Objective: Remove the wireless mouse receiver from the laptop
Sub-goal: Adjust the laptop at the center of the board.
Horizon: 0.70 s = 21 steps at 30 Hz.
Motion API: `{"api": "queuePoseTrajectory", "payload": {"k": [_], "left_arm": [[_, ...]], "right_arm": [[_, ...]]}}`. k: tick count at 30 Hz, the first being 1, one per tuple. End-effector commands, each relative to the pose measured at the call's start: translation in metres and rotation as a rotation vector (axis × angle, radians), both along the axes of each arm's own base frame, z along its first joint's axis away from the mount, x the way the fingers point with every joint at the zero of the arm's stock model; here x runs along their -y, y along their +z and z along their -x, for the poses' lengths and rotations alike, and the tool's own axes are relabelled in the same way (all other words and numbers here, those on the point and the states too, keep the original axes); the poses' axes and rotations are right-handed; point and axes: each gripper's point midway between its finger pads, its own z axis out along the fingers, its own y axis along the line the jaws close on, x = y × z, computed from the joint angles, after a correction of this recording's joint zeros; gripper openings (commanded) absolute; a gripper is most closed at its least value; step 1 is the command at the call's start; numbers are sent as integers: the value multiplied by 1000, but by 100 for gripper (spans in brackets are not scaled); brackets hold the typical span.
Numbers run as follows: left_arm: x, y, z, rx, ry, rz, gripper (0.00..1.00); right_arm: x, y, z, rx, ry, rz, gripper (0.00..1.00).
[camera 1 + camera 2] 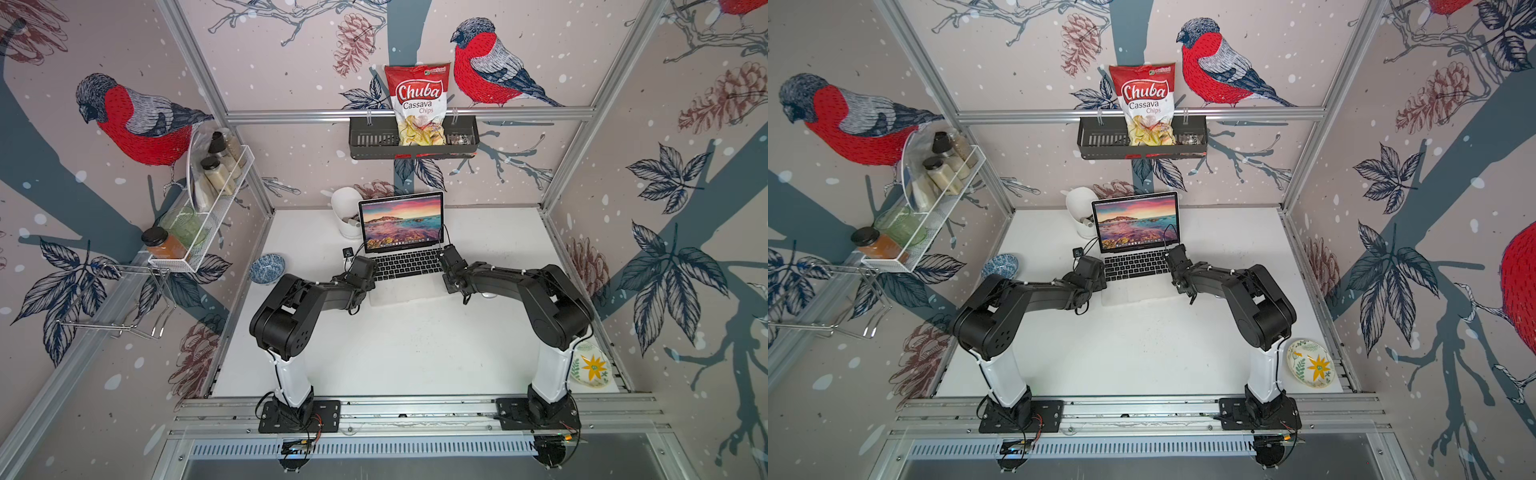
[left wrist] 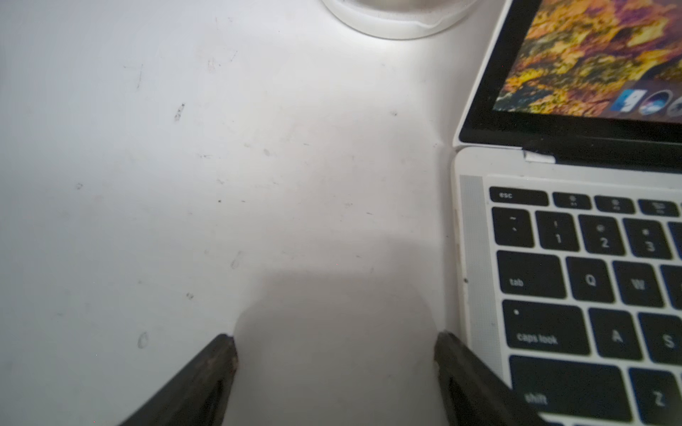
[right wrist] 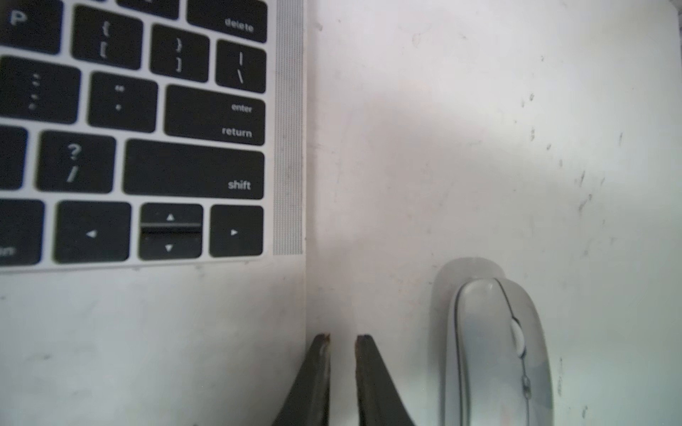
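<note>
Poised between laptop (image 3: pixel 147 313) enter-key edge and mouse (image 3: pixel 487 350), above table (image 3: pixel 479 147), with jaws barely apart, seemingly gripping nothing.

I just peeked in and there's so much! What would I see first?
The laptop, glowing with a sunset seashore at the back of the table. The black left arm and right arm reach beside its keyboard. Above, a red Chuba Cassava Chips bag stands in a black wall basket.

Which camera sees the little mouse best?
The right wrist view: it shows the mouse close up, wheel and all, near the laptop. In both top views the right arm hides nearly all of it. The left wrist view misses it.
</note>
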Motion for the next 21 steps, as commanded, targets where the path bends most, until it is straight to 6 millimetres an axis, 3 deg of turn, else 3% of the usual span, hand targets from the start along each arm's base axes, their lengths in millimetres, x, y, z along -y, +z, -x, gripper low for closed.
{"api": "queuePoseTrajectory", "payload": {"k": [1,10,16,21], "left_arm": [[43,-32,28,-171,-185,90,89],[53,-35,39,-192,-202,76,89],[46,-32,40,-181,-181,37,89],[40,-14,33,-128,-158,5,91]], "right_arm": [[-34,-29,41,-202,93,-143,20],[-39,-34,46,-213,102,-141,19],[-38,-35,46,-215,101,-136,20],[-28,-30,41,-194,72,-104,20]]}}
